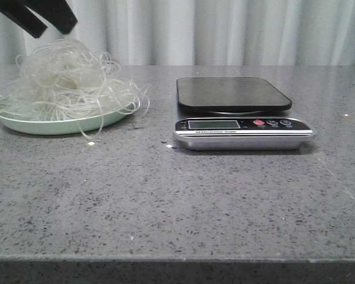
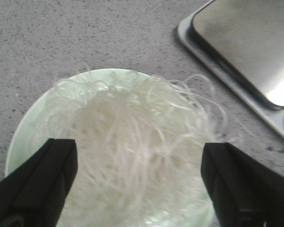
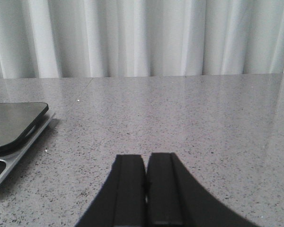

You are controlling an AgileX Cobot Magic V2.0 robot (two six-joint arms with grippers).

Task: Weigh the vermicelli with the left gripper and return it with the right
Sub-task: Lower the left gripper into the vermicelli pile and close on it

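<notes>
Front view: vermicelli [image 1: 68, 80] heaped on pale green round plate [image 1: 23, 123], far left of speckled grey stone table [image 1: 165, 201]; thin translucent strands looping over the rim. Left gripper [image 1: 44, 23] black, hovering just above the tangle. Digital scale [image 1: 239, 112] well apart to the right, dark flat platform, silver base, red button. Pleated white curtain [image 1: 236, 29] behind.

Left wrist view: jaws spread wide, straddling the noodle pile, gripping nothing. Scale corner nearby.

Right wrist view: right gripper [image 3: 146, 189] jaws pressed together, empty, low over bare table beside scale edge.
</notes>
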